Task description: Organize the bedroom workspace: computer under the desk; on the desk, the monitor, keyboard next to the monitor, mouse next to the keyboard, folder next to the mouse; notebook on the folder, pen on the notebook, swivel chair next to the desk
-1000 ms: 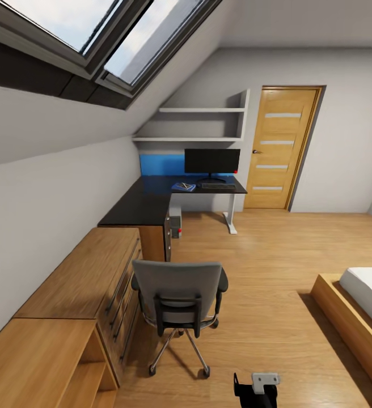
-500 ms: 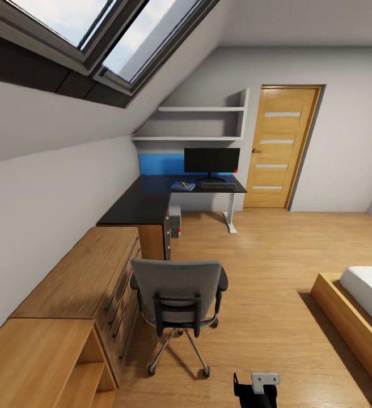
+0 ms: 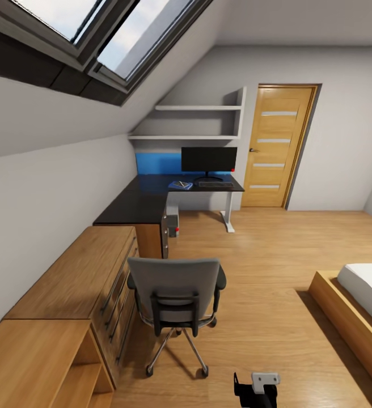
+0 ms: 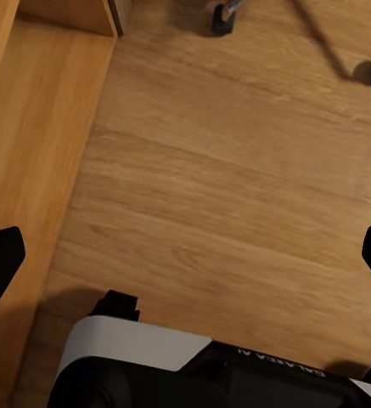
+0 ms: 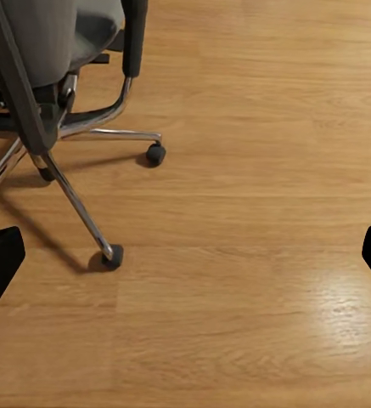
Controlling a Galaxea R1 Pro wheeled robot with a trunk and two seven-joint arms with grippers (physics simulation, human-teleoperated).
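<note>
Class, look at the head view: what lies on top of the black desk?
On the desk: the monitor, the keyboard before it, and the blue folder with small items on it, too small to identify.

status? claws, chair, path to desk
Both claws open, empty: left claw, right claw. Swivel chair apart from desk, beside the wood cabinet. Chair sits between robot and desk.

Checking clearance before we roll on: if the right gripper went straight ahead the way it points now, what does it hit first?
Probably the bare wood floor. The right gripper points down at it, fingers spread; the chair's base sits off to one side of that line.
</note>
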